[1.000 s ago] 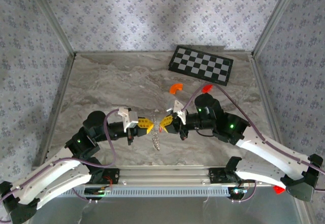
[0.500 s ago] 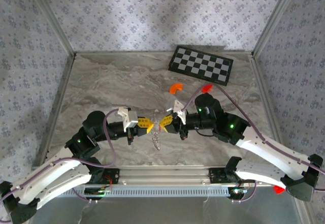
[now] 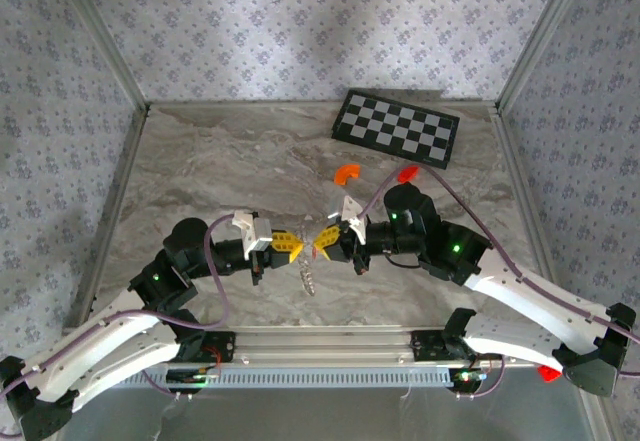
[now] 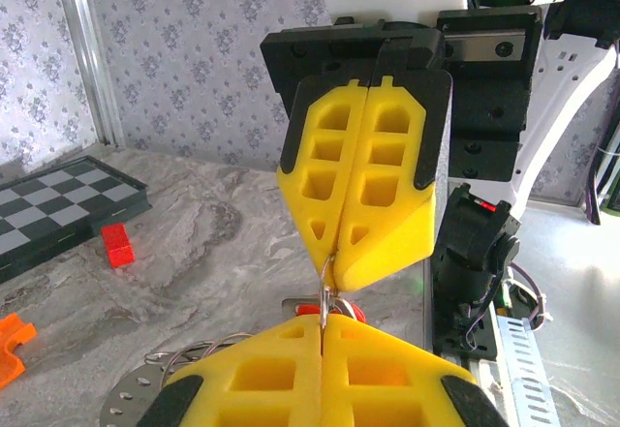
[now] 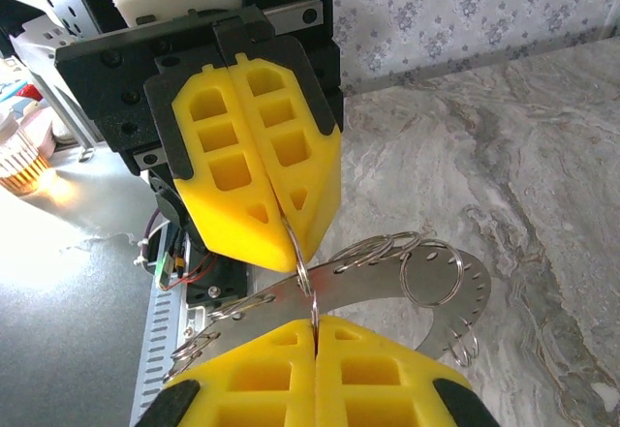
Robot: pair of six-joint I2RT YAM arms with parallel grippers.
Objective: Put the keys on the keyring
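Silvery keyring [image 3: 310,277] central, side walls [image 3: 60,161] well apart

Both arms reach in high toward the middle, the left gripper [image 3: 291,248] and right gripper [image 3: 323,243] nearly tip to tip, each with jaws pressed together.

No legible text, no labels or brand marks, no numbers or signs (any fine print is too blurred)
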